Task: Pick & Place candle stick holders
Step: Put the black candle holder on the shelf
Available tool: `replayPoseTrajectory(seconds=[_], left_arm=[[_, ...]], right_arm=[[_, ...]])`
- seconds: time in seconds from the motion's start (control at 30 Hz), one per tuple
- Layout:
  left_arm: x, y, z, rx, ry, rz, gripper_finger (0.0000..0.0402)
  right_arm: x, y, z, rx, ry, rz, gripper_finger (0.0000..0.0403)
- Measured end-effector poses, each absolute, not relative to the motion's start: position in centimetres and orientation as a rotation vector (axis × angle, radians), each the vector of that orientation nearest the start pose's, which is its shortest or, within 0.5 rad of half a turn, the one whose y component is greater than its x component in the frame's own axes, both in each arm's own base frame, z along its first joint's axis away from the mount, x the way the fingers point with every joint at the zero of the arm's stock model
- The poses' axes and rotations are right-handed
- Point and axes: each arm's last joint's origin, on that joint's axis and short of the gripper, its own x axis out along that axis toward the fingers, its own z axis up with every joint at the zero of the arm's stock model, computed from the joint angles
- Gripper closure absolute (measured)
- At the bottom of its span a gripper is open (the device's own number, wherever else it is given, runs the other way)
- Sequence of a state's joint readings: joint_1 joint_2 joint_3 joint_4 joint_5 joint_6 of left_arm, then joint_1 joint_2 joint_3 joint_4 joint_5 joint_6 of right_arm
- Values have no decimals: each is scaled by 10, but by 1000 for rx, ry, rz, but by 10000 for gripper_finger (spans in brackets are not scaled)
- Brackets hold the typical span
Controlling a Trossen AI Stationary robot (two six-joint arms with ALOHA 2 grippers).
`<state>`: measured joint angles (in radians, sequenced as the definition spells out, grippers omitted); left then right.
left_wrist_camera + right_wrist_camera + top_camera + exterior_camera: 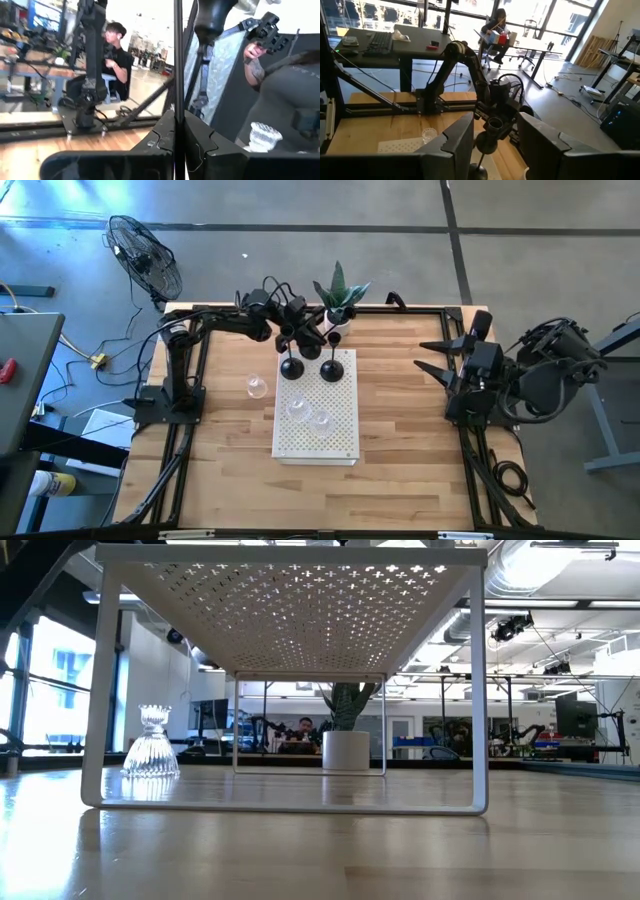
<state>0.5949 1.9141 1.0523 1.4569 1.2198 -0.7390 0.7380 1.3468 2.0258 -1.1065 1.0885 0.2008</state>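
Fingers of the left claw (300,332) are clamped on the thin stem of a black candle stick holder (176,60), held above the far end of the white perforated rack (340,435). Two more black holders (291,367) stand on that end of the rack, just beside the claw, with the green plant (338,290) in its white pot close behind them. Two clear glass holders (308,412) sit near the rack's middle. A third glass holder (257,387) stands on the tabletop (400,450), just left of the rack. The right claw (432,356) waits well apart at the right edge, fingers spread and empty. A fan (146,258) stands on the floor beyond the left arm.
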Motion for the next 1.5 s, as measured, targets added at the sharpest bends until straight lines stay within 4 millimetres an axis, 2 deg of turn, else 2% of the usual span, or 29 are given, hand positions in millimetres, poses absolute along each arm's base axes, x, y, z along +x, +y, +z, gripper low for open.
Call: replayPoseTrajectory(seconds=[0.23, 0.33, 0.8, 1.07, 1.33, 1.5], left_arm=[[320, 184, 229, -258, -125, -655, 392], [317, 183, 230, -232, -168, -636, 392], [321, 176, 230, -222, -165, -663, 392], [328, 175, 214, -260, -147, -659, 392], [327, 175, 215, -255, -153, -655, 392], [331, 168, 215, -256, -162, -662, 392]], right_arm=[[156, 108, 528, -143, 226, -368, 258], [157, 107, 528, -144, 226, -375, 258], [168, 96, 532, -123, 225, -359, 258], [172, 93, 535, -130, 212, -354, 258], [176, 86, 534, -128, 219, -365, 258], [179, 83, 534, -121, 227, -358, 258]])
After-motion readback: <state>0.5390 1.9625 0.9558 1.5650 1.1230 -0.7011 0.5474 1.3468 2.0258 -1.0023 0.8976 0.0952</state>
